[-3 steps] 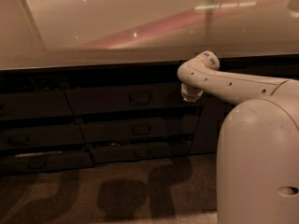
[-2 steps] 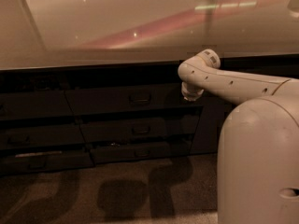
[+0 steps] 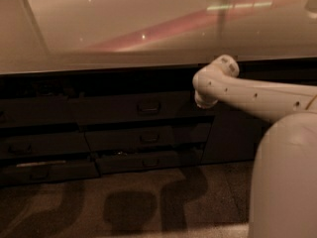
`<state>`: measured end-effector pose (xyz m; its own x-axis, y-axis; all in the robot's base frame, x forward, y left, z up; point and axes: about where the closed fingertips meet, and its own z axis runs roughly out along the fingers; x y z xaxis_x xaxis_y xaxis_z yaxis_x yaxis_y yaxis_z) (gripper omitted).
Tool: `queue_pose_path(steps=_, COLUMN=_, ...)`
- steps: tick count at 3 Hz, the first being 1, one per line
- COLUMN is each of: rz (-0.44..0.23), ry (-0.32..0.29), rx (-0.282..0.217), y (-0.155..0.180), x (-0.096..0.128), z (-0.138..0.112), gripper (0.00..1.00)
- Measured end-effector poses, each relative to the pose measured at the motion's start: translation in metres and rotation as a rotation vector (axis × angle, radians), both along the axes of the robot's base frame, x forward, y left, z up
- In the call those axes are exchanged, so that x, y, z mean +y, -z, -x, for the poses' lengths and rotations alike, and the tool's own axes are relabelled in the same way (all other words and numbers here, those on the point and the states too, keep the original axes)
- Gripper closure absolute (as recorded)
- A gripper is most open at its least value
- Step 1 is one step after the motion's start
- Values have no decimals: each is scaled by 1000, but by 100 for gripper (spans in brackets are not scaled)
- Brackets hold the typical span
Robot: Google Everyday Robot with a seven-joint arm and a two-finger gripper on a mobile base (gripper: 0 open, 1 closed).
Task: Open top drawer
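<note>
Claw (image 3: 205, 102) is hanging just right of the closed-looking top drawer (image 3: 114, 111), below the table (image 3: 124, 29) edge, and I cannot tell its state.

One counter (image 3: 99, 63), one arm (image 3: 257, 95), at least six drawer fronts
Below the counter's front edge three are counted centrally: the top drawer (image 3: 109, 109), a middle front (image 3: 114, 139), a bottom front (image 3: 119, 162) — three left fronts (image 3: 44, 145) besides; one gripper (image 3: 204, 102) is seen at the top drawer's right end.
</note>
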<state>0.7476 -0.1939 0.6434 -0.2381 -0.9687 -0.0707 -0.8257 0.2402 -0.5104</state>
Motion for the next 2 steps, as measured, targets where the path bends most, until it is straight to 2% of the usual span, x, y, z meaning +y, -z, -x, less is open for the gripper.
queue_pose_path(steps=1, rz=-3, ry=-27, rx=-61, y=3, x=11, z=9, gripper=100)
queue_pose_path(steps=2, rz=-3, ry=-27, rx=-61, y=3, x=10, z=9, gripper=100)
